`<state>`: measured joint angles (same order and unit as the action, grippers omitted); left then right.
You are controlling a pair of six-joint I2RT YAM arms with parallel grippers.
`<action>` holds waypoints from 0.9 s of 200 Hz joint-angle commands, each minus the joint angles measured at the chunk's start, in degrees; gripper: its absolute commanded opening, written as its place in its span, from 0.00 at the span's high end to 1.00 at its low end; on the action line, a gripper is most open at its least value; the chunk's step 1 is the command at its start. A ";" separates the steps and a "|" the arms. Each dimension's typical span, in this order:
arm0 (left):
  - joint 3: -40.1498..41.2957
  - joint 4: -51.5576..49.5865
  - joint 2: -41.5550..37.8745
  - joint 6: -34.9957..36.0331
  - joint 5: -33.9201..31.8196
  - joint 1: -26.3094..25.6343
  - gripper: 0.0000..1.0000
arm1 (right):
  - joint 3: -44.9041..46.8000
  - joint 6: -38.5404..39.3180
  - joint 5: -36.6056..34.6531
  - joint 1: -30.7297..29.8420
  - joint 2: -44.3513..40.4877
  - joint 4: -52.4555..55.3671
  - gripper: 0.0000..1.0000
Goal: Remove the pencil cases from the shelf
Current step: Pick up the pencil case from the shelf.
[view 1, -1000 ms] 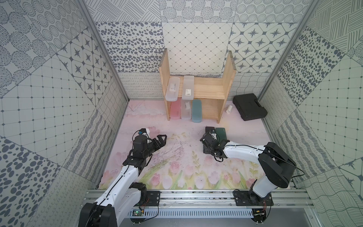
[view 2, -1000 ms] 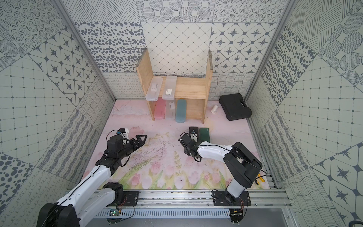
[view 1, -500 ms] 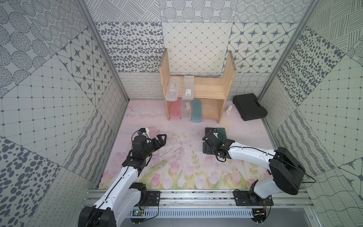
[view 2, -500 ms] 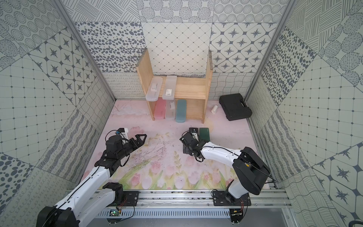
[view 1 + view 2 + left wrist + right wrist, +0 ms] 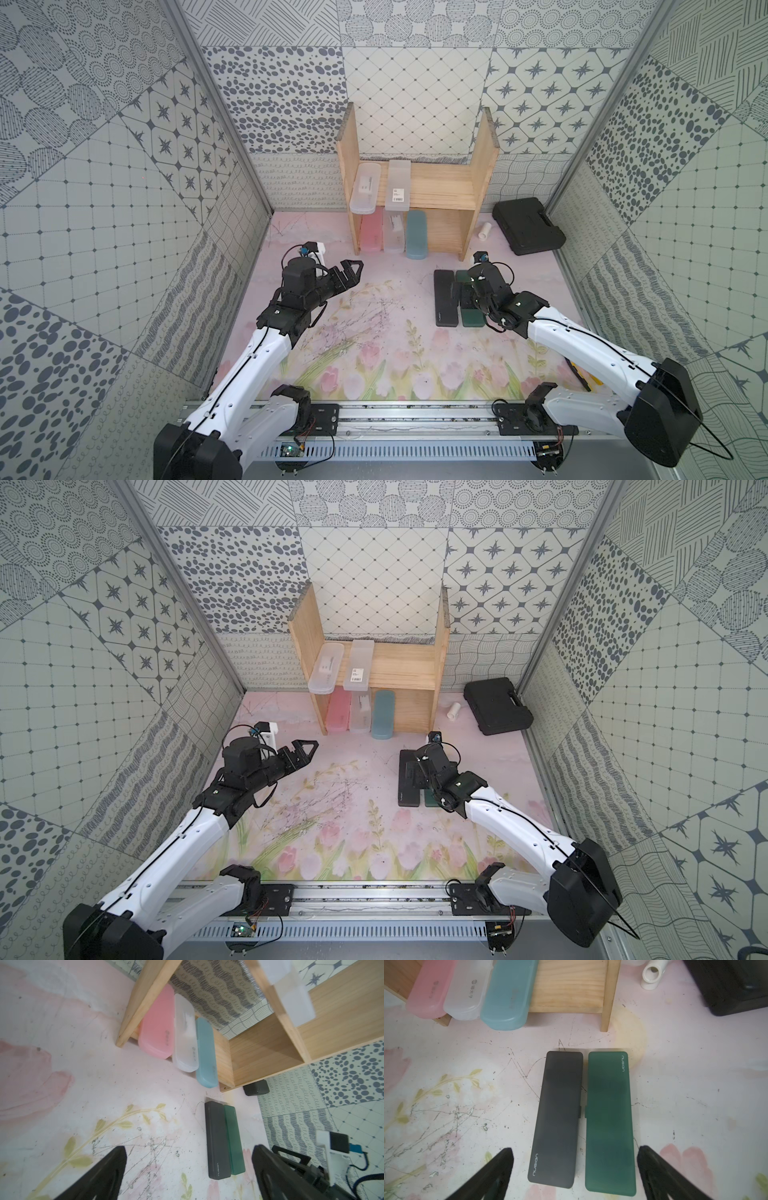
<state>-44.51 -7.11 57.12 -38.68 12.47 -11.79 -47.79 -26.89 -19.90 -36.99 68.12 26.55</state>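
The right gripper (image 5: 467, 296) hangs spread wide, holding nothing, right of centre in both top views. It is over the black case (image 5: 444, 297) and the dark green case (image 5: 470, 321), which lie side by side on the bench (image 5: 374, 332) in front of the shelf (image 5: 440, 195). Left of centre, the left gripper (image 5: 351, 272) is spread too, empty, and points toward the shelf. A round-ended frosted case (image 5: 365, 193) and a labelled frosted case (image 5: 398, 185) sit on the upper board and overhang its front edge.

In the left wrist view the lower board, at upper centre, carries the pink case (image 5: 158, 1028), a third frosted case (image 5: 186, 1034) and the light blue case (image 5: 206, 1053) in a row.

In the right wrist view both fingers stand clear outside the two dark cases at mid-frame, touching neither.

By my count two cases are off the shelf and five are left, so the job is under halfway.
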 commanded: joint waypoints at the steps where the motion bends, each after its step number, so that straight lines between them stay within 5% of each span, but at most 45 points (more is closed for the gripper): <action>1: -11.61 -12.70 4.31 3.55 -3.60 -5.65 0.01 | 2.53 6.22 -4.35 -0.01 -1.92 -2.81 0.02; 76: -43.79 -29.35 24.09 10.89 -15.80 -17.35 0.00 | 9.75 9.94 -7.86 0.01 -9.37 -9.05 0.02; 120: -62.95 -37.43 38.13 16.66 -21.64 -18.69 0.00 | 11.36 8.88 -7.26 0.02 -12.01 -9.50 0.02; 180: -77.36 -39.39 50.50 24.09 -30.06 -19.70 0.00 | 11.41 8.70 -6.81 0.08 -11.76 -9.51 0.02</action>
<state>-114.96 -40.56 101.89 -23.33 -8.58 -30.81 -36.93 -18.20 -26.44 -36.97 56.90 19.42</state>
